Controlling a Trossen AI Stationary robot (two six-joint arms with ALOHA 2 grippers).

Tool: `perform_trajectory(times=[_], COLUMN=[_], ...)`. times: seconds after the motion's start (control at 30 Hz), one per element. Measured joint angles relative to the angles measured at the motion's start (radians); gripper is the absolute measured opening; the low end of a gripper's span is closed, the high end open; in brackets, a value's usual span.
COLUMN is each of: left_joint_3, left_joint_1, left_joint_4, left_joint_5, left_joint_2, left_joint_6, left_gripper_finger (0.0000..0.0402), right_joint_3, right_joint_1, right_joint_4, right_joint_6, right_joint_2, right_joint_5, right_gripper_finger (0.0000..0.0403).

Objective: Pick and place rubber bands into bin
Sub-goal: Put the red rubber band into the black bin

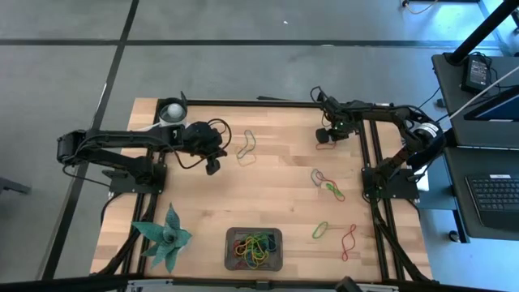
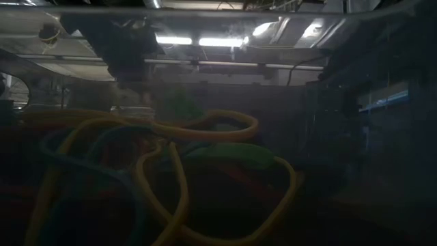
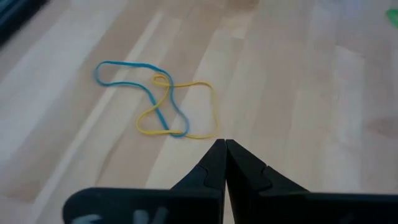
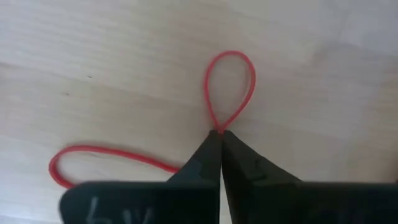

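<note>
Right gripper [image 4: 221, 134] low over the table's far right, fingers pinched together — left gripper [image 3: 224, 144] closed, hovering far left

A: The table [image 1: 276, 195] looks like pale wood, planks glued side by side, smooth with a soft satin sheen.

B: And the bands?

A: The red rubber band [image 4: 230, 81] is thin, smooth rubber, slightly glossy. The blue and yellow ones [image 3: 158, 109] look the same.

B: The right gripper [image 4: 221, 134]?

A: Its fingers [image 4: 249, 165] look like matt black plastic, a little grainy. The left gripper [image 3: 225, 144] matches.

B: The bin [image 1: 276, 235]?

A: Dark grey, dull, plastic-looking. The floor [image 1: 243, 49] is grey and smooth, like concrete.
</note>
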Motion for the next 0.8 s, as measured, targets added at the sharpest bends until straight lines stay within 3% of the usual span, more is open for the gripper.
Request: perform_trajectory(times=[0.23,0.43,0.6,0.8], left_joint_3=[0.000,0.000,0.000,0.000], left_joint_1=[-0.001,0.000,0.001,0.001], left_joint_4=[-0.002,-0.003,0.001,0.000], left_joint_5=[0.117,0.098,-0.022,0.065], left_joint_2=[0.000,0.000,0.000,0.000], left_joint_6=[-0.007,0.009,0.042,0.202], left_gripper_finger=[0.0003,0.0003,0.0004,0.0004], right_joint_3=[-0.022,-0.022,-0.022,-0.021], right_joint_1=[0.024,0.041,0.094,0.210], right_joint_4=[0.005,-0.070,-0.099,-0.096], right_joint_6=[-0.019,-0.002,0.077,0.238], right_joint_2=[-0.084,-0.251,-0.382,-0.484], right_joint_5=[-0.001,-0.017,-0.025,-0.043], right_gripper_finger=[0.0003,0.0002,0.0001,0.0001])
